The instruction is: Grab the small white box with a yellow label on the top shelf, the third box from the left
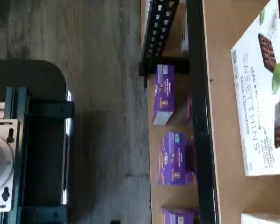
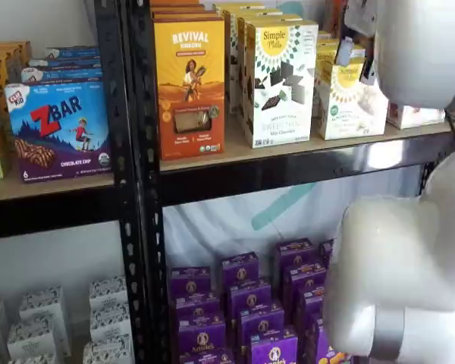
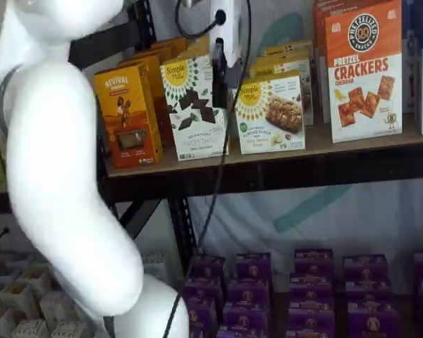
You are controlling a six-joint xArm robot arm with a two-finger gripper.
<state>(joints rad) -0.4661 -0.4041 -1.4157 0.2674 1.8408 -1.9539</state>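
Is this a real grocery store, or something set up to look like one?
Probably a mock store aisle. Black metal shelves hold rows of boxed snacks: orange boxes, cracker boxes, purple boxes below. But a white robot arm stands in front, and no price tags show.

Grey wood-grain floor point(image 1: 102, 116), pale wall point(image 2: 53, 262) behind black perforated uprights point(image 2: 133, 227)

Many small white boxes point(image 3: 271, 113), one Revival box point(image 3: 127, 115)
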